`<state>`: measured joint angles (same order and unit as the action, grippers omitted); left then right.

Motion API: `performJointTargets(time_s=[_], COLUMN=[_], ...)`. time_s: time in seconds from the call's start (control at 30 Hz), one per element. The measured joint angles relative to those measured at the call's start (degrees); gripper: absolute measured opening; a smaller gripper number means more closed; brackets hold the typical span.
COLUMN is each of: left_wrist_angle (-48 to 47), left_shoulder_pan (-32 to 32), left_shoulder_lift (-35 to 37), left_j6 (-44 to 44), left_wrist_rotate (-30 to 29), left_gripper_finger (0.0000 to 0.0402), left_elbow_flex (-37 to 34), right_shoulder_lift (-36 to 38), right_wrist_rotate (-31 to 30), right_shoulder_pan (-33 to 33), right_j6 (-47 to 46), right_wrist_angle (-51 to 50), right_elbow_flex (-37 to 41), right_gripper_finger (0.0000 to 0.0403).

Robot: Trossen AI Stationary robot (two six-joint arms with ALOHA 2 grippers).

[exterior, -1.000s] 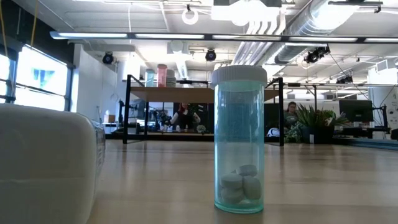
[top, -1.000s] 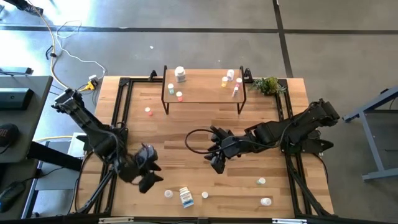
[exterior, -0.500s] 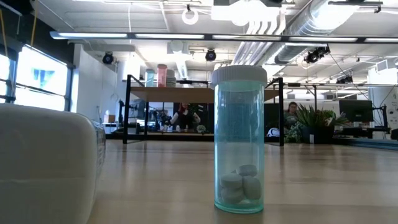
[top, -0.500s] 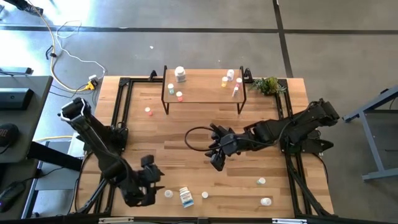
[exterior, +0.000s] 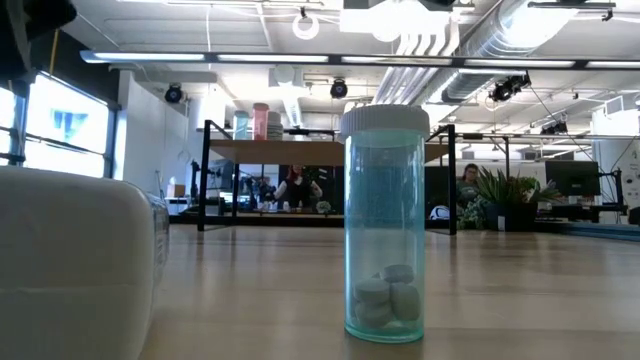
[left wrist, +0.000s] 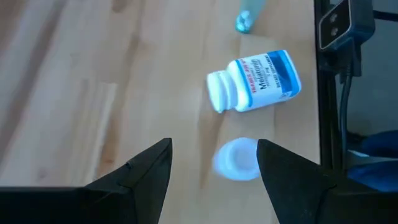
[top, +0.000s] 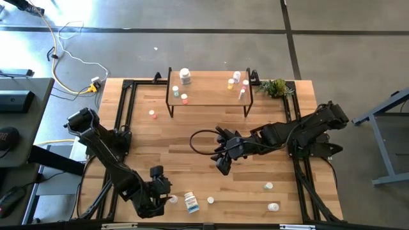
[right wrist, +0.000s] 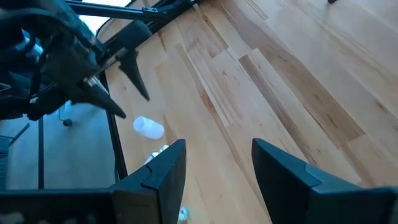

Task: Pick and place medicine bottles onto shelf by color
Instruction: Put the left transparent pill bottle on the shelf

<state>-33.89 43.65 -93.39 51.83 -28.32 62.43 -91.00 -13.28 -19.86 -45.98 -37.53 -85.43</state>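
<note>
My left gripper [top: 163, 190] hangs open near the table's front edge, just above a small white bottle [left wrist: 238, 160] that shows a little ahead of its fingertips [left wrist: 163, 155], untouched. Just beyond it, a white bottle with a blue label [left wrist: 255, 81] lies on its side, and a teal bottle [exterior: 385, 225] stands upright. My right gripper [top: 222, 166] waits open above the middle of the table. The shelf [top: 209, 91] stands at the far edge with several small bottles on it, white and pink.
A pink bottle [top: 152, 114] with a white cap stands on the table left of the shelf. Two more small bottles [top: 268, 186] [top: 273, 206] sit near the front right. A black cable loop [top: 203, 144] sticks out from my right arm above mid-table, and a small plant [top: 276, 87] stands at the far right.
My left gripper has sunk and moved toward the table's near edge and somewhat right, rolling as it went, and now hangs by the small white bottle. Its fingers have stayed open. No bottle has moved.
</note>
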Motion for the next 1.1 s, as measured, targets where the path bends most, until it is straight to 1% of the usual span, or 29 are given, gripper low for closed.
performJointTargets(time_s=[0.27,0.53,0.77,0.93,1.0,1.1], left_wrist_angle=[4.82,7.72,7.59,8.15,8.06,8.07], left_shoulder_pan=[-0.12,-0.11,-0.18,-0.23,-0.23,-0.25], left_shoulder_lift=[-4.59,-7.00,-9.14,-9.30,-9.30,-9.32], left_j6=[0.07,-0.06,-0.42,-1.05,-1.05,-1.05], left_wrist_rotate=[2.61,4.28,4.85,4.90,4.90,4.96], left_gripper_finger=[0.0227,0.0227,0.0227,0.0226,0.0219,0.0195], left_elbow_flex=[-0.04,0.08,-0.02,-0.02,-0.02,-0.02], right_shoulder_lift=[0.00,0.00,0.00,0.00,0.00,0.00], right_wrist_rotate=[0.00,0.00,0.18,0.22,0.22,0.22], right_shoulder_pan=[0.00,0.00,0.00,0.00,0.00,0.00], right_j6=[-0.01,-0.02,-0.02,-0.02,-0.02,-0.02], right_wrist_angle=[-0.55,-0.88,-0.89,-1.08,-1.08,-1.10], right_elbow_flex=[0.00,0.00,0.00,0.00,0.00,0.00], right_gripper_finger=[0.0174,0.0174,0.0174,0.0174,0.0174,0.0174])
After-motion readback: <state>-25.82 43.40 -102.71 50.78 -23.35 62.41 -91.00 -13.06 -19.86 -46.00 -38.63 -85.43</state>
